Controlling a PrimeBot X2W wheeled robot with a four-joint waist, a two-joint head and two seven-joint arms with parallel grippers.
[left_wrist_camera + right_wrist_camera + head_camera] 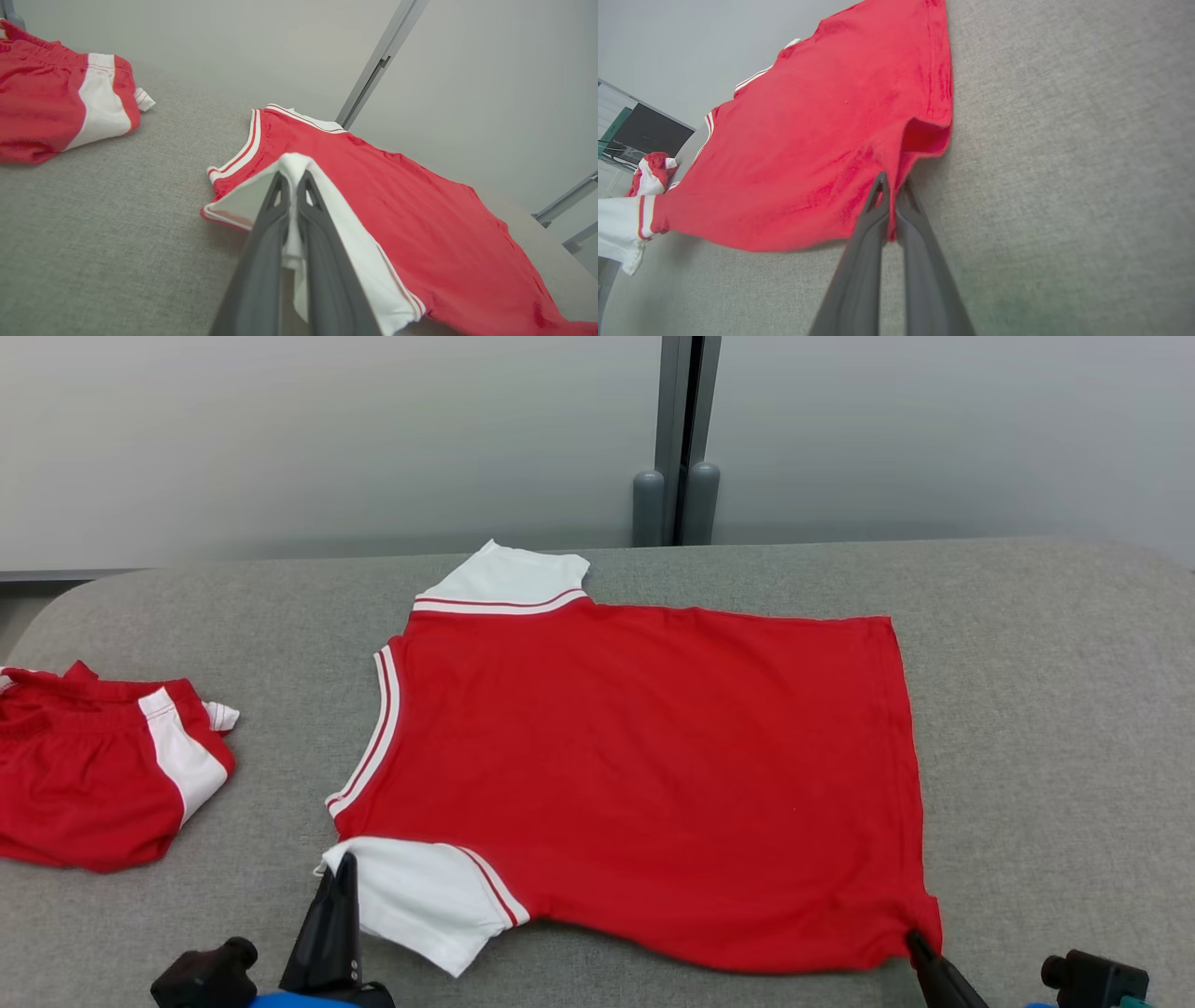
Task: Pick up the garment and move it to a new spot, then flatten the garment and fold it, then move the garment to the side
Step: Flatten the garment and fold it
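Now, grey fabric surface (1046, 709), red shirt (644, 775) flat, pale wall (327, 439) behind

Red shirt (644, 775) spread out, a gripper at each near corner.
The shirt lies flat on the grey table (1046, 709), collar to the left and hem to the right. The left gripper (345, 861), fingers pressed together, pinches the edge of the near white sleeve (420, 896). The right gripper (917, 943) nips the near hem corner. Far left, well apart, sit bunched red-and-white shorts (84, 775).
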